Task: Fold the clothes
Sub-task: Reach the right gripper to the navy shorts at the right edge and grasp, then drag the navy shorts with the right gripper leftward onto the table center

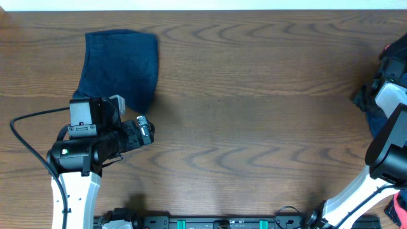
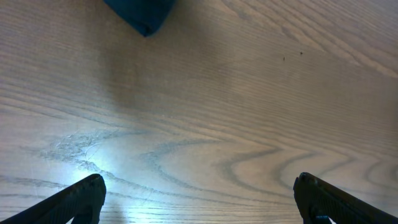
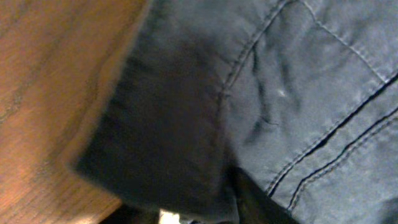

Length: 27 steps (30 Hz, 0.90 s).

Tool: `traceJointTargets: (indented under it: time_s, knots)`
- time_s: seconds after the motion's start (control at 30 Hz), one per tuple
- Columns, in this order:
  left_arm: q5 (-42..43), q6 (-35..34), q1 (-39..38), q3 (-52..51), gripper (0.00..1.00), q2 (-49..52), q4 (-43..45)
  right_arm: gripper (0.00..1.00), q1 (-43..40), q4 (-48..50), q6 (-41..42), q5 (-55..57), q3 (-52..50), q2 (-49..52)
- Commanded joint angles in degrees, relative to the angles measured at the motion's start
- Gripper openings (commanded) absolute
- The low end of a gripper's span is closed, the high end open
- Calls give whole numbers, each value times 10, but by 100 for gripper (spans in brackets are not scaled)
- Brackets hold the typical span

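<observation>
Overhead view puts the dark navy-blue cotton shorts (image 1: 364,100) in a heap at the 3 o'clock edge of the brown wood-grain bench (image 1: 254,127), near a red-and-black garment (image 1: 393,54). The white-and-black right arm (image 1: 385,149) reaches over them. Its wrist view is filled with the shorts' stitched seams lying on the wood, but the right pincer's fingers do not show clearly, though it is closing. The left pincer (image 2: 199,180) hangs released, fingers wide apart, over bare wood at 8 o'clock. A folded blue cloth (image 1: 121,63) lies flat at 10 o'clock, well apart from the shorts.
</observation>
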Motion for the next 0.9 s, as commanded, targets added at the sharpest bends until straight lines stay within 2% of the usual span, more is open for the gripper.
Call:
traceJointTargets:
  time_s: [0.0, 0.13, 0.27, 0.47, 0.67, 0.87]
  knots:
    - [9, -8, -3, 13, 98, -5, -3, 20, -2, -9, 2, 26, 3, 14]
    - [9, -8, -3, 13, 98, -5, -3, 1, -2, -19, 2, -3, 21, -14]
    - [9, -8, -3, 13, 98, -5, -3, 1, 2, -20, 17, -10, 32, -81]
    - [15, -8, -3, 13, 98, -5, -3, 1, 30, -21, 21, -139, 56, -218]
    - [27, -8, -3, 13, 98, -5, 2, 1, 154, -21, 43, -152, 56, -315]
    - [26, -8, -3, 13, 98, -12, 15, 1, 331, -25, 52, -151, 55, -293]
